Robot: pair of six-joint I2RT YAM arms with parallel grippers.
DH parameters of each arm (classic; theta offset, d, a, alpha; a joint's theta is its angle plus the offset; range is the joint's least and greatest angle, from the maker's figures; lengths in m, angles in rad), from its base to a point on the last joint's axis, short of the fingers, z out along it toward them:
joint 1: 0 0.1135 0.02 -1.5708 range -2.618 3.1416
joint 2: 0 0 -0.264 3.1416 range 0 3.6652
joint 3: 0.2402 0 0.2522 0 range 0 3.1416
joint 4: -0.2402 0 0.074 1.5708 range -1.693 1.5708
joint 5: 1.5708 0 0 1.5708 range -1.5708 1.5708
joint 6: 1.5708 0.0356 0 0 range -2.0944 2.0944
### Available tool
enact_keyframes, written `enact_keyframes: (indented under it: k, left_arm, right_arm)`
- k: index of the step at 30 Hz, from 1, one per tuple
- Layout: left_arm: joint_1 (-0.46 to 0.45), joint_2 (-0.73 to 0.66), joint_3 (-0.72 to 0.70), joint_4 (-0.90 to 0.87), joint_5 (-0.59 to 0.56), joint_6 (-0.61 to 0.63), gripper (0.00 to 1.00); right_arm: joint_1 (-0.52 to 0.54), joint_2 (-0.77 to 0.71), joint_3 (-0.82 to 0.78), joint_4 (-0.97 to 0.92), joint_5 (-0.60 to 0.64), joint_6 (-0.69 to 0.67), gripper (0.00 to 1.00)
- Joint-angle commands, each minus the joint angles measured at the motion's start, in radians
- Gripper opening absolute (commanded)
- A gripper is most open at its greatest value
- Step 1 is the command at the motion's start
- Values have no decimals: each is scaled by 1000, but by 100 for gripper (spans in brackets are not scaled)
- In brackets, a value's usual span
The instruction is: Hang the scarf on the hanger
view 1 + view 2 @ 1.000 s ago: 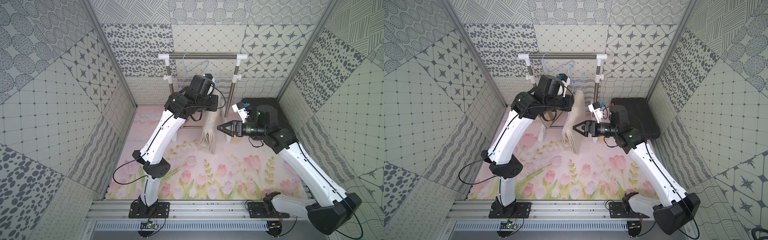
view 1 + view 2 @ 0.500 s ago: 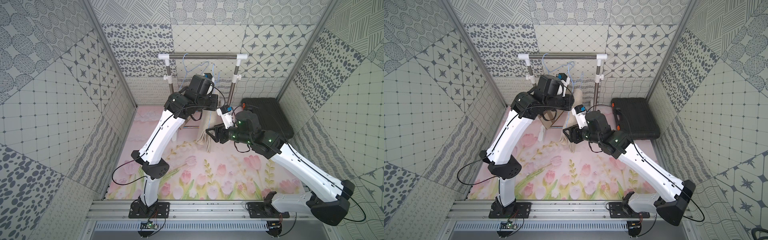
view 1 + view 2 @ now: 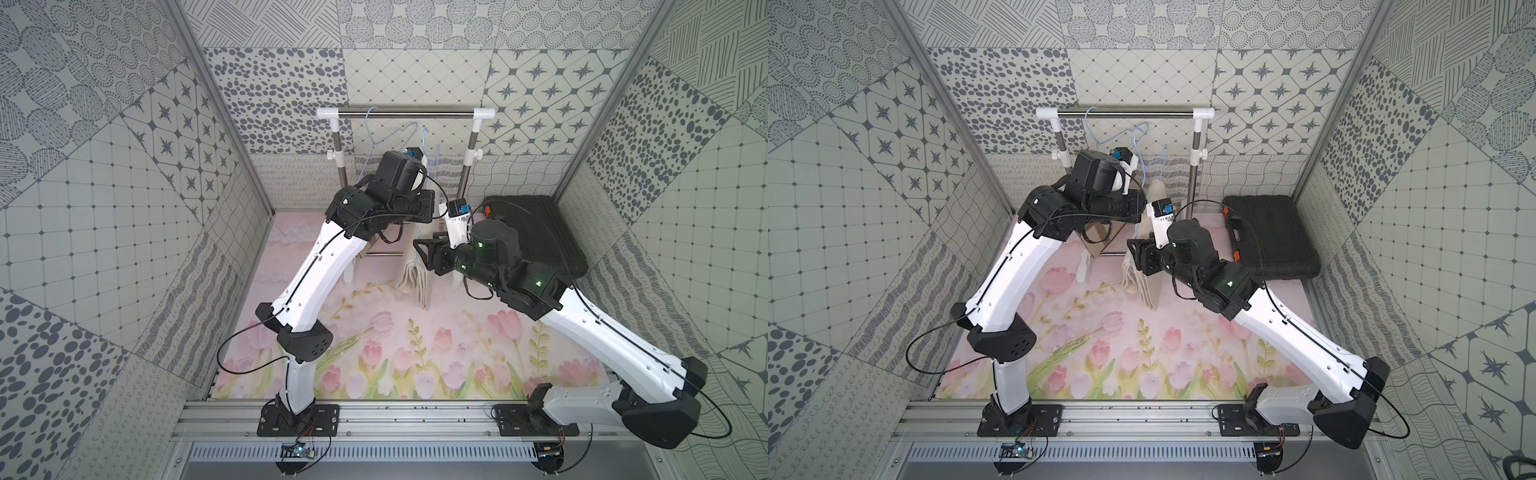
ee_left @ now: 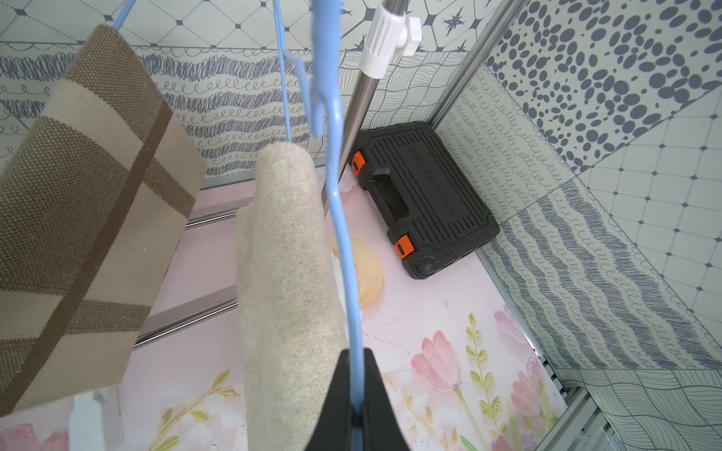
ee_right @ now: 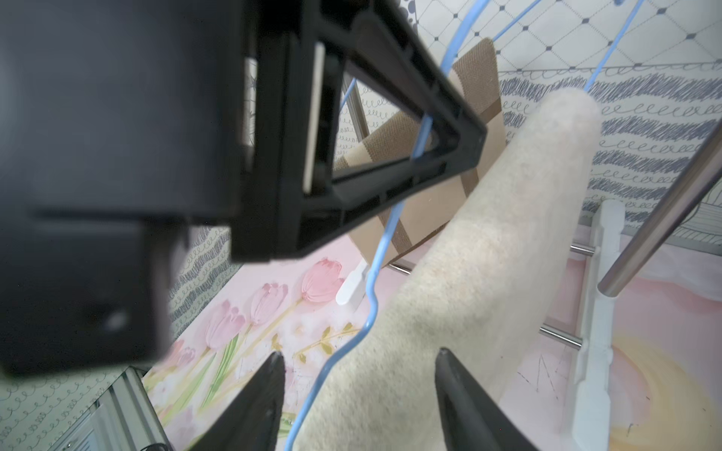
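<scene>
Hanging folded over the blue hanger [image 3: 424,143] beneath the rail [image 3: 405,112] in both top views, the scarf [image 3: 413,276] drops between the two wrists, with the right gripper [image 3: 422,249] at its edge. Left wrist view: the left gripper [image 4: 353,390] pinches the hanger wire, and the black case [image 4: 422,199] bears embossed lettering too small to read. Right wrist view: the right gripper's jaws stand apart astride the scarf, one finger just clear of it.

Black case [image 3: 536,232] w/ orange latches lies flat in far right corner of tulip-print counter [image 3: 415,357], just beside steel rack [image 3: 405,112] post. Brown-striped cloth [image 4: 90,218], poss. a towel, hangs under rack.
</scene>
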Motion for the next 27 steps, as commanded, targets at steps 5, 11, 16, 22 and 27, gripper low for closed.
enact_keyframes:
  k: [5, 11, 16, 22, 27]
  left_arm:
    - [-9, -40, -57, 181, -1, -26, 0]
    - [-12, -55, -81, 195, 7, -33, 0]
    - [-12, -74, -111, 215, 14, -36, 0]
    - [0, -82, -123, 240, 47, -34, 8]
    - [21, -137, -216, 331, 49, 2, 89]
  right_arm:
    - [6, 102, 60, 112, 106, -53, 52]
    - [6, 119, 61, 129, 158, -68, 20]
    - [6, 120, 67, 129, 156, -67, 0]
    - [5, 133, 109, 84, 147, -53, 0]
    - [-10, 138, 168, -8, 133, -15, 0]
